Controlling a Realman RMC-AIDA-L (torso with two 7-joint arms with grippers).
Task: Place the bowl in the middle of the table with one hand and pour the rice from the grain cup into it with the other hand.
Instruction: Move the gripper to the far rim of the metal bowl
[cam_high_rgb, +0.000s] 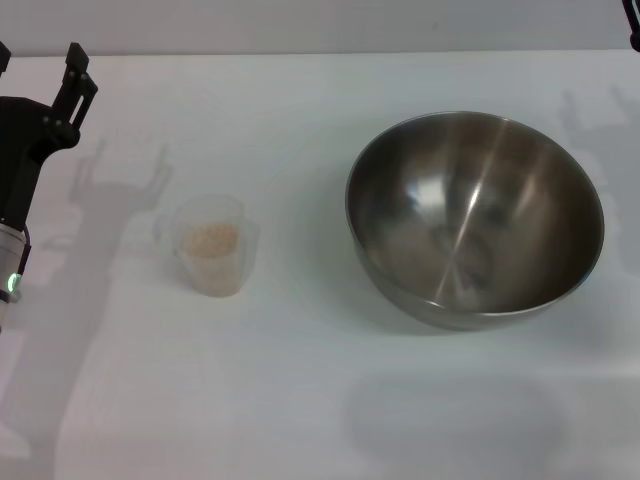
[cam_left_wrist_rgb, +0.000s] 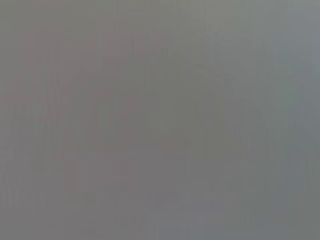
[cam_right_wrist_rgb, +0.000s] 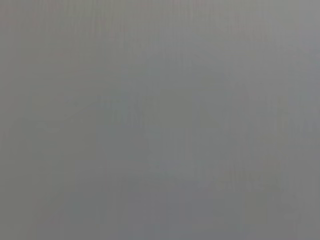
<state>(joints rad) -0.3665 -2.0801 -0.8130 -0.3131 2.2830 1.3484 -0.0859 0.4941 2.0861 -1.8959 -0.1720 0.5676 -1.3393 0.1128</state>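
We see the white counter (cam_high_rgb: 300, 400) plain and smooth in front of us, with nothing on its nearest part. A little farther in, on our left, the grain cup (cam_high_rgb: 211, 246) stands upright, a small translucent plastic cup with a handle, and the rice (cam_high_rgb: 212, 239) shows inside it as a pale beige heap. Our left claw (cam_high_rgb: 40, 70) hangs beside it at the left edge of the head view, well apart from the cup and farther back; one dark finger (cam_high_rgb: 75, 75) is plain and another barely shows at the frame edge, with a gap between, so we judge the claw spread and holding nothing. The cup lies to the right of that claw and nearer to us, and the left arm is clearly the closer one to it. On our right sits the bowl (cam_high_rgb: 476, 215), wide, round, brushed steel with a shiny inside, empty, and to the right of the counter's middle. Only a dark sliver of the right claw (cam_high_rgb: 632, 30) shows at the far right corner, beyond the bowl, and we cannot tell its state. Both wrist views show only flat grey
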